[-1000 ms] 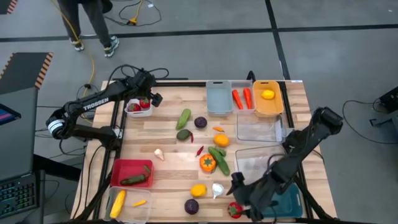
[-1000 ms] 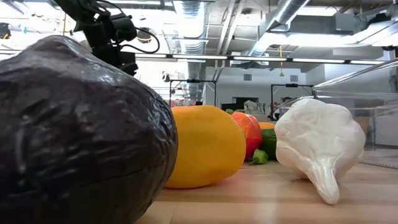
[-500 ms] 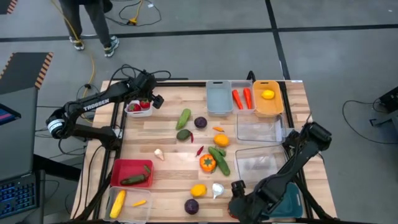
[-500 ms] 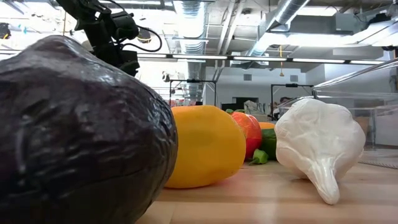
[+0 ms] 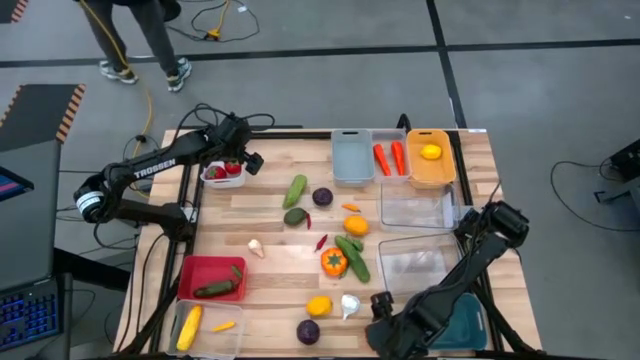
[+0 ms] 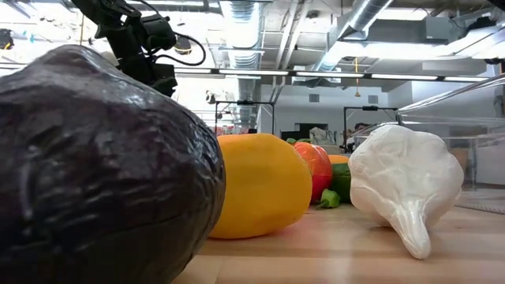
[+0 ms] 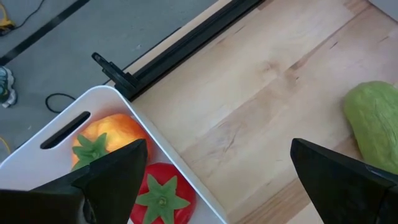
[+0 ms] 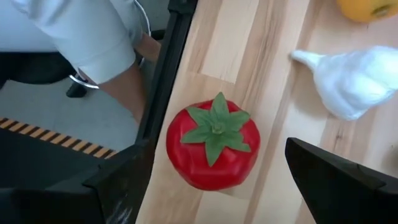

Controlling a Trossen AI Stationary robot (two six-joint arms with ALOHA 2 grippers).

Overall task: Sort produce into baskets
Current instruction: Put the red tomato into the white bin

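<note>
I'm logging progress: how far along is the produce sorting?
Partly done: carrots sit in a clear bin, a lemon in the orange bin. In hand: the open right gripper hovers over a red tomato. Left: loose produce mid-table, like the garlic.

High view: red tomato (image 8: 213, 148) hidden beneath right arm (image 5: 455, 290). Left wrist view: green vegetable (image 7: 375, 121) cut by frame edge. Low view: purple round (image 6: 102, 173) blocks table (image 6: 331, 252) behind it.

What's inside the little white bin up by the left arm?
The white bin holds two tomatoes: a red one and an orange one. The left gripper, open above, hides the rest of it.
</note>
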